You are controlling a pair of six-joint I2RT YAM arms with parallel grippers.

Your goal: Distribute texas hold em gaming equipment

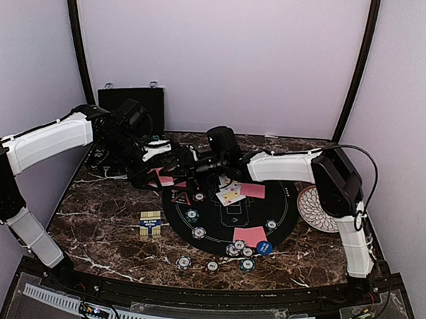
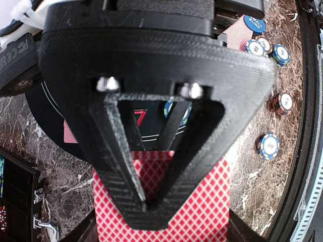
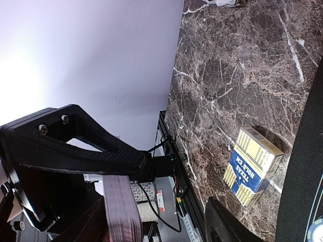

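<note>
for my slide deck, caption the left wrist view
Left gripper pinching red-backed cards, striped poker chips scattered on the marble table beside the black mat.

A stack of red-backed cards (image 2: 202,201) hangs pinched in the left gripper (image 2: 146,205), over the black mat's (image 1: 217,220) left edge. Face-down cards (image 1: 253,191) and face-up cards (image 1: 230,195) lie on the mat. Striped chips (image 1: 191,215) dot mat and marble (image 1: 109,225), with a blue button disc (image 1: 264,248) among them.
</note>
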